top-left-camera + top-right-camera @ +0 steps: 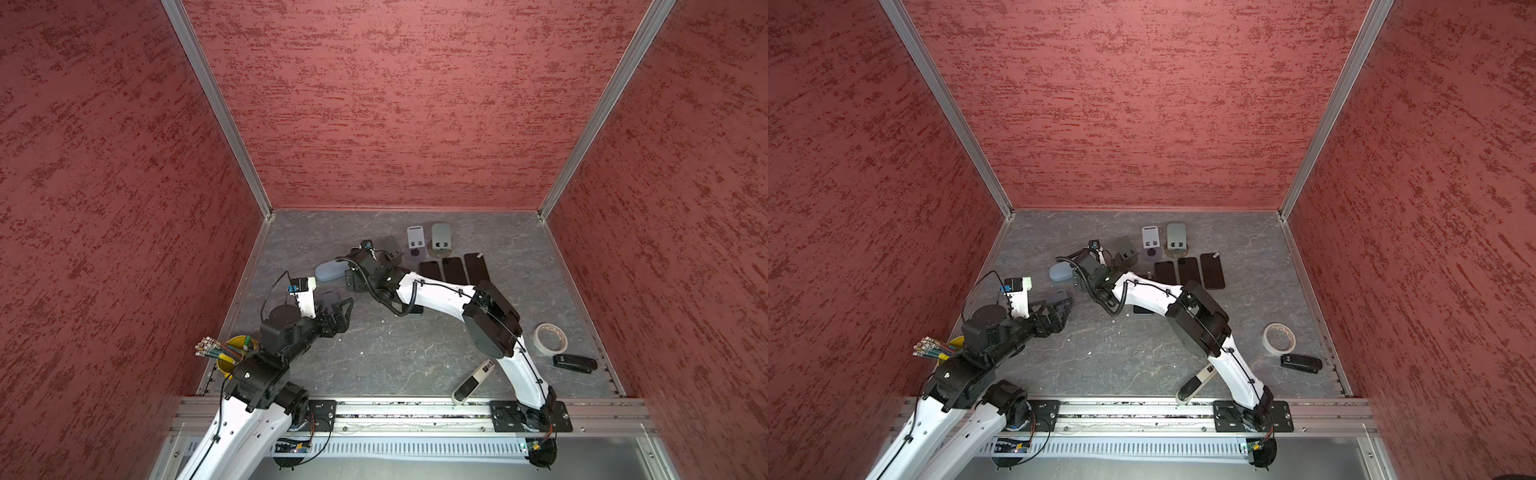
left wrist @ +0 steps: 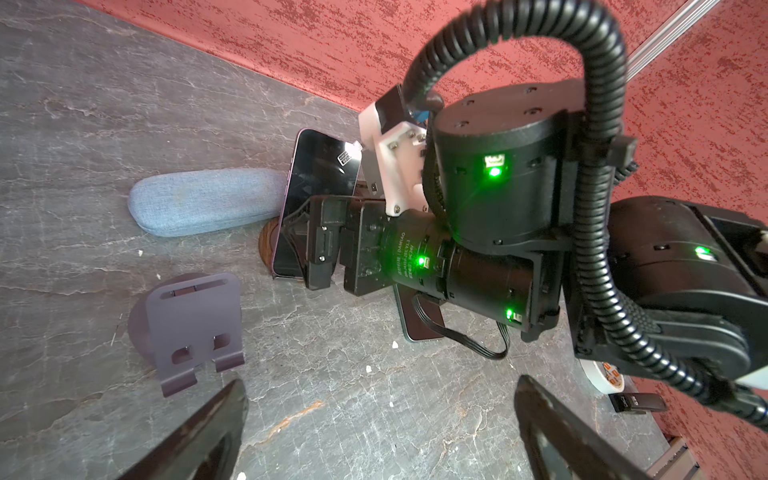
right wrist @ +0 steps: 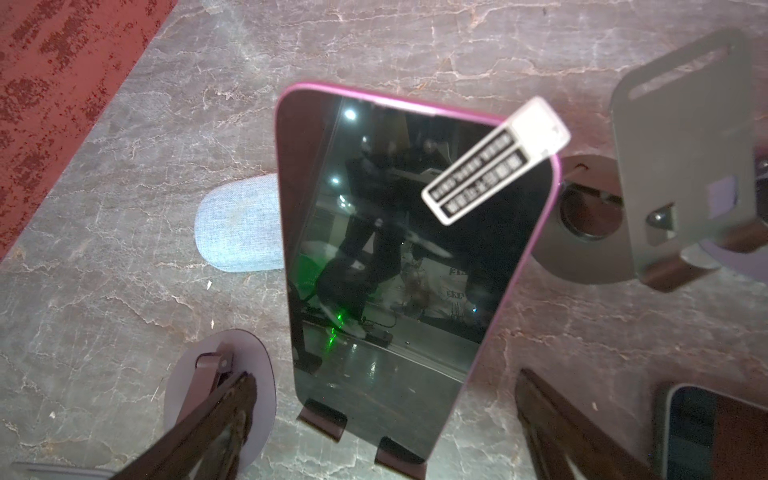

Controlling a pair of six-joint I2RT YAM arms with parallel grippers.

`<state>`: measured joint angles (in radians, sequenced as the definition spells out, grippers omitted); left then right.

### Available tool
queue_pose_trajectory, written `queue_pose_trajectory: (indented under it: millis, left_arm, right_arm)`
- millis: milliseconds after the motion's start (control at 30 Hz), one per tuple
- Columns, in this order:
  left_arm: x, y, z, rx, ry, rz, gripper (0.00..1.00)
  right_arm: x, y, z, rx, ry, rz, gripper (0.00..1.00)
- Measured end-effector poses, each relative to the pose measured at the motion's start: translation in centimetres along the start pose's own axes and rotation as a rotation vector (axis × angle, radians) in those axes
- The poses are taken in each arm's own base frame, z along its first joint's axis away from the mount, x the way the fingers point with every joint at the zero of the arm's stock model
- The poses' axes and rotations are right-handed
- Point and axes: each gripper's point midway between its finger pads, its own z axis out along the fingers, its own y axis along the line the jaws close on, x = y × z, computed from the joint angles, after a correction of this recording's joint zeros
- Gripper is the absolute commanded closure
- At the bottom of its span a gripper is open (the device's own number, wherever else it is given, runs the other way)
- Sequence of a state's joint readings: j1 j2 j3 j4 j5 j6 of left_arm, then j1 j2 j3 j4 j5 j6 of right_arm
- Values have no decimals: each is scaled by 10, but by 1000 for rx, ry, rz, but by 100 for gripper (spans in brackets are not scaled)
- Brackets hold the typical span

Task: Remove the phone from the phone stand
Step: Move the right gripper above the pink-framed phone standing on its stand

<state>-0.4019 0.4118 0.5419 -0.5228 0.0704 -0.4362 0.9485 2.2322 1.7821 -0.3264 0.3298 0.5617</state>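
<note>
Phone: dark screen, pink edge, phone (image 3: 395, 270) leans back on its stand (image 3: 322, 415); bottom edge sits behind the two front lips; a white label sticks over one top corner
Right gripper: right gripper (image 3: 384, 376) has its fingers spread wide, one on each side of the phone's lower part; neither is seen touching it; nothing held
Left gripper: left gripper (image 2: 381, 380) also has its fingers apart, over bare table (image 2: 83, 124); nothing held
Near the left gripper: an empty purple stand (image 2: 187, 328), upright, apart from the fingers
Behind the phone: a blue fabric glasses case (image 3: 237, 224) lying flat, just beside the phone
Elsewhere: in a top view, three other phones (image 1: 453, 270) lie flat in a row; a roll of tape (image 1: 550, 338) sits well apart on the right
</note>
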Motion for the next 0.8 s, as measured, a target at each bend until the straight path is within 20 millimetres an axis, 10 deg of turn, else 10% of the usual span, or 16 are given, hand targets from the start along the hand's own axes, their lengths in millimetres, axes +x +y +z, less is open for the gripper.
queue_pose_trajectory:
  millis: [800]
  left_arm:
    - [4,-3,-2,30,-2,0,0]
  right_arm:
    - [-2,-7,22,80,-54,54,6]
